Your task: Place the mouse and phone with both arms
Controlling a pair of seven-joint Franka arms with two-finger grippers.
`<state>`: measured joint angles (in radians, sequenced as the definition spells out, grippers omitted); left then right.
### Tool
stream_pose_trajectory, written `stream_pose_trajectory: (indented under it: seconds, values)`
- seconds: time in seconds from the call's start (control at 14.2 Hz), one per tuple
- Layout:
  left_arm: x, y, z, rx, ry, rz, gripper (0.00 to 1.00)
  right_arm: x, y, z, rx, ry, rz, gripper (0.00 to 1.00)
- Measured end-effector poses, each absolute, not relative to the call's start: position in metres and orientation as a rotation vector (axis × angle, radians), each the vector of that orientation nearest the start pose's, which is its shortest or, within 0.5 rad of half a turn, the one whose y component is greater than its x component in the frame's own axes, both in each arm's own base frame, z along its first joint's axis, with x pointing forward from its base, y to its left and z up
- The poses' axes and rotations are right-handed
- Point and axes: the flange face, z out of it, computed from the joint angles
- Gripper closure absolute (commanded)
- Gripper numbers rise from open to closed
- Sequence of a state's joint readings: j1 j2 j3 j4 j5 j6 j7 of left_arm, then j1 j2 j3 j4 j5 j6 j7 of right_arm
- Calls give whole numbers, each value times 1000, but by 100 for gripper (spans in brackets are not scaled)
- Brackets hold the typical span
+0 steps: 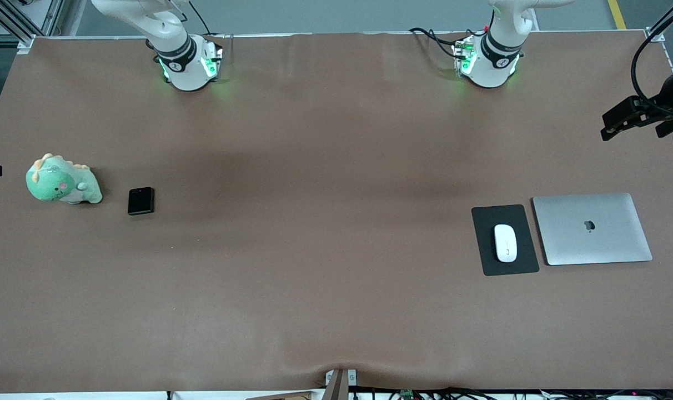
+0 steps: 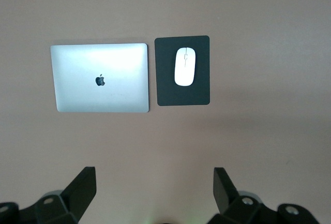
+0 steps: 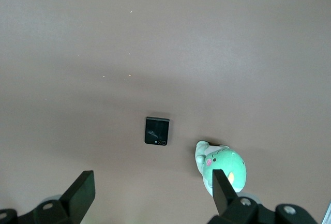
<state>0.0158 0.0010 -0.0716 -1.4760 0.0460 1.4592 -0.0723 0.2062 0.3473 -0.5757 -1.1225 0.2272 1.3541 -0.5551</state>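
Mouse on pad; phone beside plush.

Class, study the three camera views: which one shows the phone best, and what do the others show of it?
The right wrist view shows the phone best: it looks straight down on it, and the two lenses at one edge are visible. The front view shows it only as a small black square beside the green plush toy. The left wrist view does not show it.

Apple logo on the laptop
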Motion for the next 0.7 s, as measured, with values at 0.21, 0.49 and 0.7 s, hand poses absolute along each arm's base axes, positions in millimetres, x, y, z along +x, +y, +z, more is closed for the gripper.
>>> stream_pose_trajectory:
  seconds: [0.21, 0.49, 0.7]
  values:
    - [543, -20, 659, -3095, -47, 22, 0, 610, -125, 633, -3052, -388, 67, 0]
    - [543, -20, 659, -3094, -46, 26, 0, 601, -118, 643, -3016, -412, 68, 0]
    - [543, -21, 659, -3094, -44, 26, 0, 589, -112, 648, -3022, -240, 90, 0]
